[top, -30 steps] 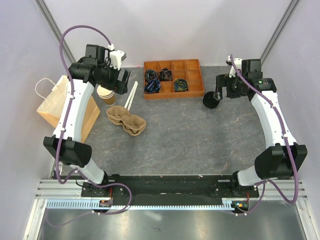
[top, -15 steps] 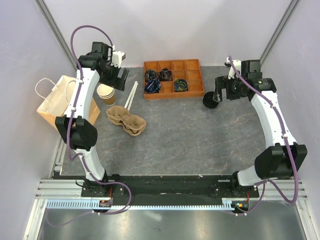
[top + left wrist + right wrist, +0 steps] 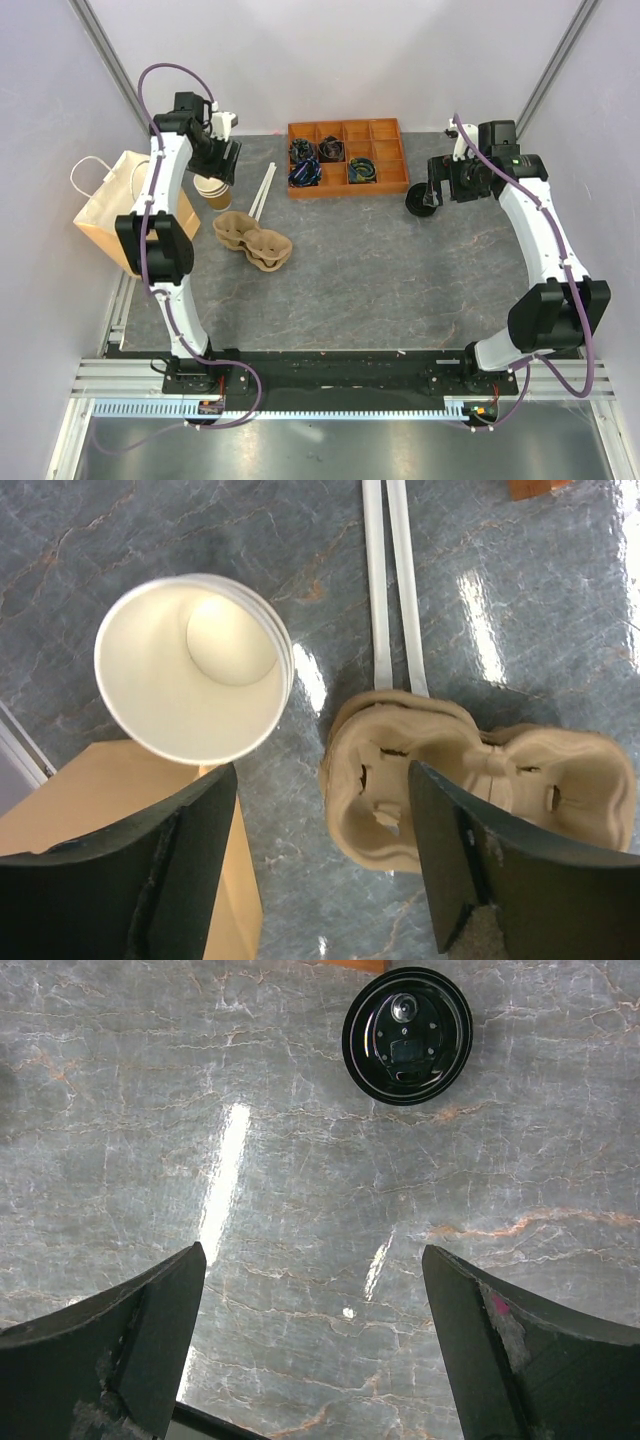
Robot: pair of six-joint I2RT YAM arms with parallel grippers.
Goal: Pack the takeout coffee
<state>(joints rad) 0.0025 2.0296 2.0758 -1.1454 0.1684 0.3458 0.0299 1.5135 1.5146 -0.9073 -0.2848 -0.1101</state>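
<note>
Currently, right fingers (image 3: pixel 130 1340) spread empty, black cup lid beyond their tips, left fingers (image 3: pixel 150 870) parted.

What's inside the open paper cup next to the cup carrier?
Nothing: the paper cup shows a pale inner wall and a bare round bottom. The wall just under its upper-right rim is hidden by the rim.

Lidless cup (image 3: pixel 212 188) behind-left of carrier (image 3: pixel 253 241)
</note>
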